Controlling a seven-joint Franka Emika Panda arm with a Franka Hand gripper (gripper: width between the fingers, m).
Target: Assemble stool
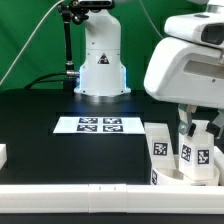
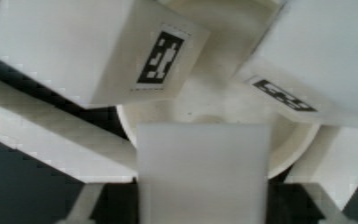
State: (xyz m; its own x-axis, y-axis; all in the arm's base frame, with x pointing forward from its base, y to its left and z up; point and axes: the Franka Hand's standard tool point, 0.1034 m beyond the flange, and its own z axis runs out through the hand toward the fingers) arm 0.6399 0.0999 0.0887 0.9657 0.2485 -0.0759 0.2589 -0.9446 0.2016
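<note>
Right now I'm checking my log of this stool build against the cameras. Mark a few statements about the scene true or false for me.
1. The marker board lies flat on the table. True.
2. The hand hovers over the marker board. False: it is at the stool parts, toward the exterior view's right.
3. A tagged white leg stands upright beside the hand. True.
4. The table is white. False: it is black.
5. The seat rests on the marker board. False: it sits near the front rail.
</note>
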